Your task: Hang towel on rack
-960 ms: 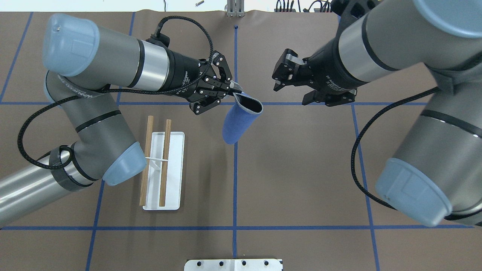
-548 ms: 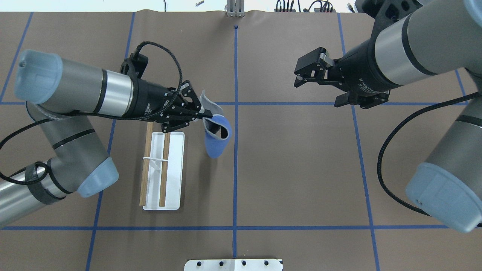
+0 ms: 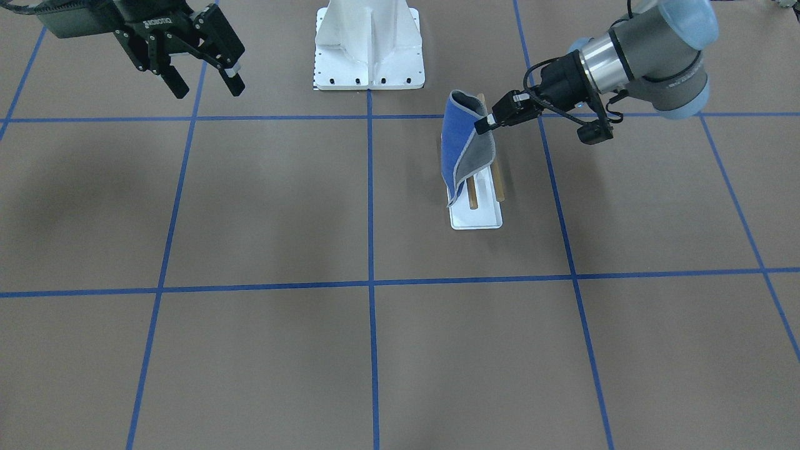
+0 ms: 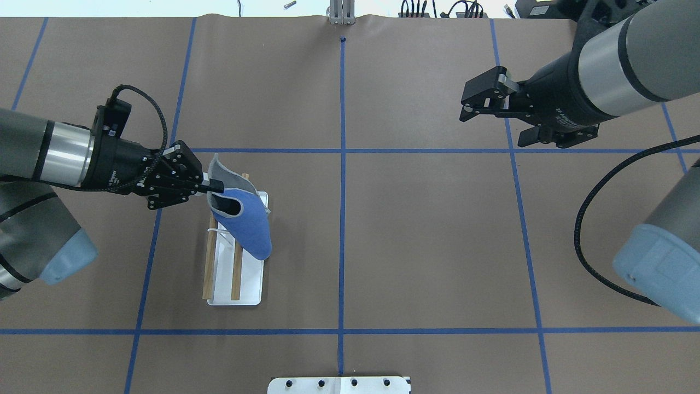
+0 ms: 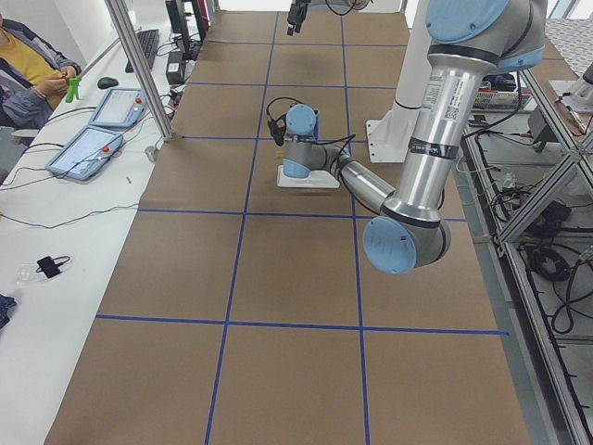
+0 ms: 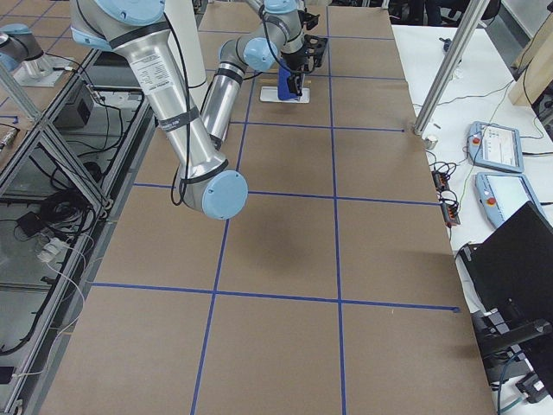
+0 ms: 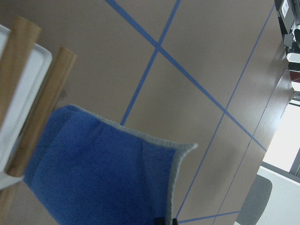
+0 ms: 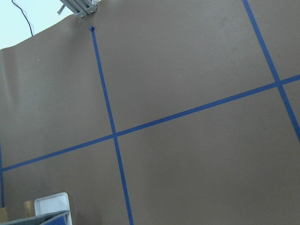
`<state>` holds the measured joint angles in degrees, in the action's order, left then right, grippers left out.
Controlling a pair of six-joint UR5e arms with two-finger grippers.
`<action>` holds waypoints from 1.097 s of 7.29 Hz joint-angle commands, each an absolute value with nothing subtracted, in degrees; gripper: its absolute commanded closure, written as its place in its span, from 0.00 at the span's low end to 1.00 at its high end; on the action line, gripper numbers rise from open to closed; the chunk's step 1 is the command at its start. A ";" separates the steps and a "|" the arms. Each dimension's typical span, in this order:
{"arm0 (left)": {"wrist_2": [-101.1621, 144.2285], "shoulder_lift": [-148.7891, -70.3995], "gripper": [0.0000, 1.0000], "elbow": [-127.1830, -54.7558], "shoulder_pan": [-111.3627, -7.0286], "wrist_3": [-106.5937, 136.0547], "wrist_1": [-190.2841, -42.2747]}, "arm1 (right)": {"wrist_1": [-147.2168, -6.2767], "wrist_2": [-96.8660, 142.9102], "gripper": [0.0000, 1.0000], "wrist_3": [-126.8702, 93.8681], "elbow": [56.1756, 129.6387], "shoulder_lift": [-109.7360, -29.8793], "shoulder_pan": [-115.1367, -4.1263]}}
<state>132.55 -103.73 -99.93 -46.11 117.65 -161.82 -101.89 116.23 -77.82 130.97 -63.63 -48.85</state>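
The towel [image 4: 246, 224], blue outside and dark grey inside, hangs folded from my left gripper [image 4: 216, 187], which is shut on its top edge. It hangs over the far half of the rack [image 4: 236, 276], covering part of the right dowel. I cannot tell if it touches the dowels. In the front view the towel [image 3: 456, 147] hangs over the rack's white base plate [image 3: 478, 217] from the left gripper [image 3: 481, 125]. The left wrist view shows the towel [image 7: 103, 173] beside two dowels [image 7: 42, 112]. My right gripper [image 4: 492, 125] is open and empty at the far right; it also shows in the front view [image 3: 206, 84].
The white bolted pedestal [image 3: 369, 44] stands at the robot's side of the table, and its edge shows in the overhead view [image 4: 339, 384]. Blue tape lines cross the brown table cover [image 4: 415, 241]. An operator [image 5: 32, 74] sits beyond the table's far edge, by tablets.
My left gripper has carried the towel left and toward the robot, from the table's middle to over the rack. My right arm has drawn back to the right, still open.
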 commanded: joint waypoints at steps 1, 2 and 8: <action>134.55 -102.66 1.00 -96.43 -49.03 114.45 -162.42 | -101.95 116.28 0.00 -74.01 130.96 -66.09 -50.36; 134.91 -102.31 1.00 -95.55 -50.17 114.35 -162.51 | -101.95 116.37 0.00 -73.92 130.96 -66.53 -50.45; 135.62 -96.77 1.00 -92.55 -50.19 114.35 -169.01 | -102.04 116.28 0.00 -66.37 130.78 -70.66 -53.78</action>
<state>135.61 -97.38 -93.42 -50.36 114.35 -167.16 -102.01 116.27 -68.66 130.85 -69.54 -52.77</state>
